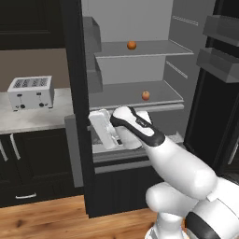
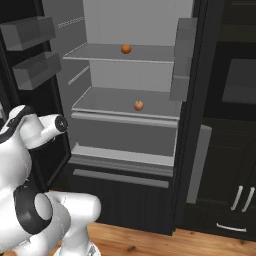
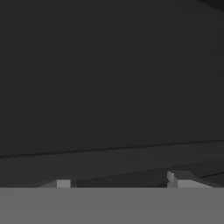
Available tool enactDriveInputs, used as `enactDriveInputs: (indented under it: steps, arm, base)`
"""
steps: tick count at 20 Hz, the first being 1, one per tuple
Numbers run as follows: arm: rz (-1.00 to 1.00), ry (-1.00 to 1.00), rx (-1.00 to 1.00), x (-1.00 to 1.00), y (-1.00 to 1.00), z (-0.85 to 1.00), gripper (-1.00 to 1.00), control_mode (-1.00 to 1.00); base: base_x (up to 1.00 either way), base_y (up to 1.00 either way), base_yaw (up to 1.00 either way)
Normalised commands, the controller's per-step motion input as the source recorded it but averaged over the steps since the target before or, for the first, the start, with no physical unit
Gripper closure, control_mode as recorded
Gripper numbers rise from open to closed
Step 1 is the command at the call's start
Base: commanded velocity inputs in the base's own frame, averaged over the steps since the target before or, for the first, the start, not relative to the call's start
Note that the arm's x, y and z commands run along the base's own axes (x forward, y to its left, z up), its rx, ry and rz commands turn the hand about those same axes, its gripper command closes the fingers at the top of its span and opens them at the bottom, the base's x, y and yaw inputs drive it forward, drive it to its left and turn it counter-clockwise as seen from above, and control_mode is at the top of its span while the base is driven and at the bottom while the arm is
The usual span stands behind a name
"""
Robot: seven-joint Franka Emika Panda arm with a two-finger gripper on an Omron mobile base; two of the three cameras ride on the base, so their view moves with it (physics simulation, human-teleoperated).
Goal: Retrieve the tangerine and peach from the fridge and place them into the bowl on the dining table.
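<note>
- A white toaster (image 1: 31, 92) stands on the pale wall counter (image 1: 32, 119) at the far left of the left base view, above dark cabinets (image 1: 28, 158); it is well apart from the fridge.
- The fridge (image 1: 140, 60) stands open, its light grey shelves bare but for two fruits; its black doors swing out to either side, with grey bins on their inner faces.
- The tangerine (image 1: 132, 45) sits on the upper shelf, toward the middle; in the right base view it lies at (image 2: 126, 49).
- The peach (image 1: 146, 95) sits on the shelf below, near the front edge and slightly right of the tangerine; in the right base view it lies at (image 2: 138, 105).
- The arm (image 1: 172, 163) reaches low in front of the fridge, below the peach's shelf; the hand is near the drawer level, apart from both fruits.
- The gripper (image 3: 120, 183) faces a dark flat surface; its two finger tips (image 3: 63, 183) stand apart with nothing between them, so the jaws are parted and empty.
</note>
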Motion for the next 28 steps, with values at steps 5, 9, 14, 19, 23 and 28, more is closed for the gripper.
enactDriveInputs:
  steps: [5, 9, 14, 19, 23, 28]
  arm:
    - [-0.04, -0.24, -0.12, -0.53, -0.21, 0.31, -1.00, -1.00]
    - [-0.02, -0.05, -0.16, -0.30, -0.74, 0.45, -1.00, -1.00]
    - [-0.03, 0.01, -0.20, -0.13, -0.85, 0.53, -1.00, -1.00]
    - [0.00, 0.01, -0.30, -0.06, -0.75, 0.49, -1.00, -1.00]
    - [0.00, 0.00, -0.35, -0.18, -0.75, 0.43, -1.00, -1.00]
    - [0.00, -0.03, -0.34, -0.41, -0.71, 0.11, -1.00, -1.00]
  base:
    - [0.00, 0.00, 0.00]
    - [0.00, 0.00, 0.00]
    - [0.00, 0.00, 0.00]
    - [0.00, 0.00, 0.00]
    - [0.00, 0.00, 0.00]
    - [0.00, 0.00, 0.00]
